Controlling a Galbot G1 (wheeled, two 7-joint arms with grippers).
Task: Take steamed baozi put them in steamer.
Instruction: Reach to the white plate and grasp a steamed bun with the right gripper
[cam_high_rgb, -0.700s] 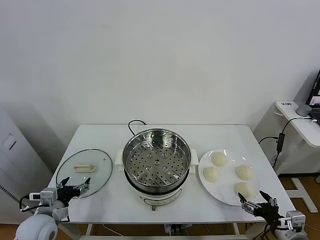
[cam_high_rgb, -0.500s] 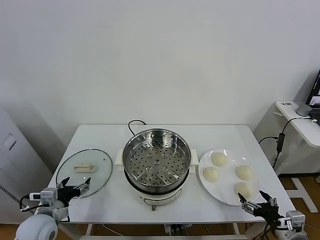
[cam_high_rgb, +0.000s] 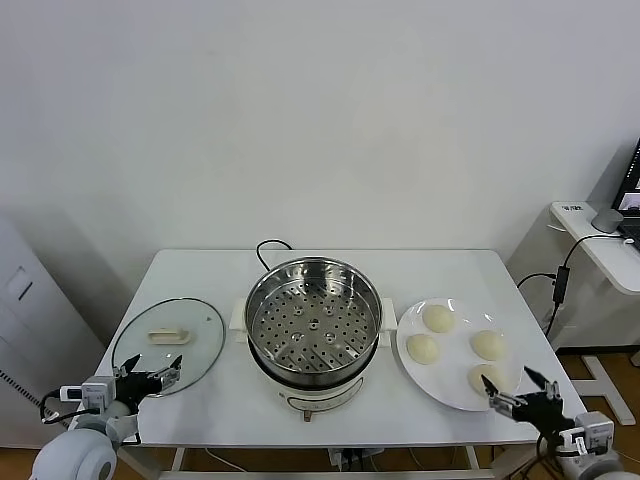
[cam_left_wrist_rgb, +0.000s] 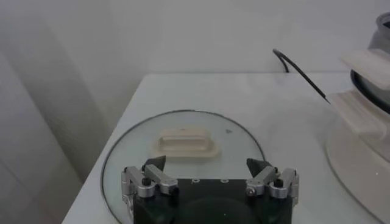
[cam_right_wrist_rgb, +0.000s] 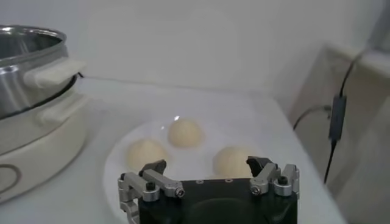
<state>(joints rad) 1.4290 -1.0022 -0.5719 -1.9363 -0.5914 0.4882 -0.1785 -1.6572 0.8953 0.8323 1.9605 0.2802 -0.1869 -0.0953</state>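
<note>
R gripper (cam_high_rgb: 521, 393) low at table's front-right corner, jaws spread wide, nothing between them; hangs just off the near rim of white plate (cam_high_rgb: 410, 368), nearest bun right ahead of fingertips (cam_right_wrist_rgb: 153, 168), no contact visible. Wrist cam confirms: fingers apart, empty, pointed at plate.

L gripper (cam_high_rgb: 153, 372) low at front-left corner, jaws likewise wide apart, empty, over near edge of glass lid (cam_high_rgb: 200, 340); idle.

Steamed baozi (cam_high_rgb: 437, 318): 4 pcs, all on plate, spaced apart, none touching; two nearer steamer side, two nearer table's right edge. R wrist view shows only three (cam_right_wrist_rgb: 184, 133).

Steamer (cam_high_rgb: 313, 315): centre of white table (cam_high_rgb: 440, 265), betw. lid and plate, uncovered; perforated tray inside, no buns in it. White side handles, white base, black cord (cam_high_rgb: 268, 246) running off behind pot. Plate rim just beside steamer's right handle.

Lid lies flat on table, left of steamer, cream handle (cam_high_rgb: 168, 335) up.

Off to right: side desk w/ cable, laptop edge partly in frame
</note>
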